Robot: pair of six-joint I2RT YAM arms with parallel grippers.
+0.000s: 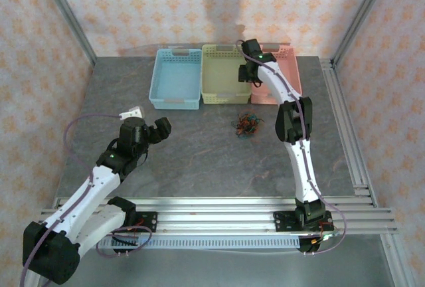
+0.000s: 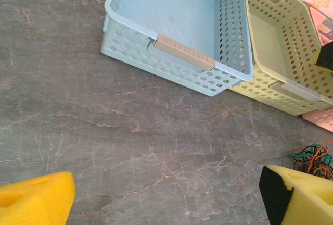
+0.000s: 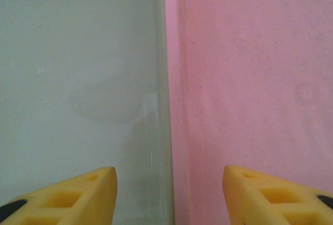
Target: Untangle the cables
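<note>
The cables lie as a small tangle of black, orange-red and green wires on the grey table, just in front of the baskets. The left wrist view catches them at its right edge. My left gripper stands wide open over bare table, well left of the tangle, with nothing between its yellow pads. My right gripper hangs over the line where the yellow-green basket meets the pink basket. Its jaws are open and empty.
Three pastel baskets stand in a row at the back: blue, yellow-green and pink. A small white camera sits on the wrist of the left arm. Metal frame rails run along the right and near edges.
</note>
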